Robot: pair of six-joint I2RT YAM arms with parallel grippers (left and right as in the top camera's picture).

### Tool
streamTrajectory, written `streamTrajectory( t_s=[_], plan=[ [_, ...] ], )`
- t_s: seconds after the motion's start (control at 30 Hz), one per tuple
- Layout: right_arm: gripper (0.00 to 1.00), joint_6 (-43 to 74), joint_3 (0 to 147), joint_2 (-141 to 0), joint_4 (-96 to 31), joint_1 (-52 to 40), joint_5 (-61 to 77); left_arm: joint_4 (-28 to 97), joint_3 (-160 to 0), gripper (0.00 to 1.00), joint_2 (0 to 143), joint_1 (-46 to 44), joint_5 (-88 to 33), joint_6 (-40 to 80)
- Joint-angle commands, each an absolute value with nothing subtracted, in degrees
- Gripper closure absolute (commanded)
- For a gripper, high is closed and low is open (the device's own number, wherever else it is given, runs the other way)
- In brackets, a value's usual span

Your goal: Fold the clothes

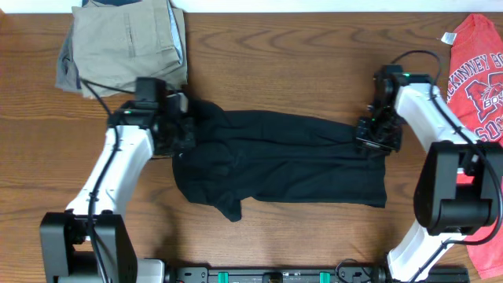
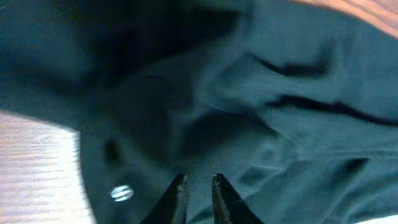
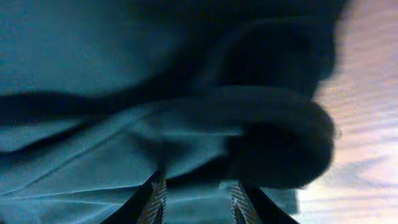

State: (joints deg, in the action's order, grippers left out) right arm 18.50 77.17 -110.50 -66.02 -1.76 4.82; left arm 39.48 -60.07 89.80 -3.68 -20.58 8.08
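Black T-shirt [image 1: 283,157] lies mid-table, folded lengthwise into a long band running left to right, one sleeve poking out at the lower edge. Its small white round logo [image 2: 121,193] shows in my left wrist view, just left of the fingertips [image 2: 177,190]. Left jaws sit at the shirt's left end, parted by a narrow slit, released, no cloth between them. Right jaws sit at the upper right corner, over a thick rolled fold, standing apart; I cannot tell whether they pinch fabric. Table [image 1: 275,63] is dark wood. Folded khaki trousers [image 1: 118,43] far left corner; red T-shirt [image 1: 479,71] at the right edge, well apart.
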Motion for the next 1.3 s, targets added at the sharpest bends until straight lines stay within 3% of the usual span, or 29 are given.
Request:
streamTrajectory(
  t_s=[0.0, 0.13, 0.3, 0.47, 0.93, 1.17, 1.27],
  plan=[
    [0.66, 17.52, 77.08, -108.97, -65.08, -4.67, 6.26, 38.61, -59.72, 0.76, 90.91, -5.69, -19.20, 6.68],
    [0.70, 17.56, 77.03, -108.97, -62.70, -7.35, 6.26, 36.71, -59.72, 0.74, 93.30, -6.09, -18.83, 8.12],
    [0.85, 18.63, 75.88, -108.97, -58.92, -10.00, 6.26, 34.52, -59.72, 0.79, 99.11, -6.09, -18.83, 8.43],
    [0.90, 19.70, 73.67, -108.97, -55.83, -11.11, 5.37, 33.21, -59.72, 0.81, 103.70, -5.50, -18.52, 9.10],
    [0.93, 23.77, 60.64, -108.97, -46.50, -9.26, -0.73, 35.38, -59.72, 0.81, 104.07, -1.10, -4.14, 17.63],
    [0.89, 23.75, 61.60, -108.97, -47.70, -7.38, -1.08, 37.30, -59.72, 0.81, 104.07, 0.99, -1.87, 20.43],
    [0.86, 23.73, 63.92, -108.97, -49.87, -6.74, -1.08, 38.13, -59.72, 0.88, 104.07, 2.02, -0.45, 21.98]
  ],
)
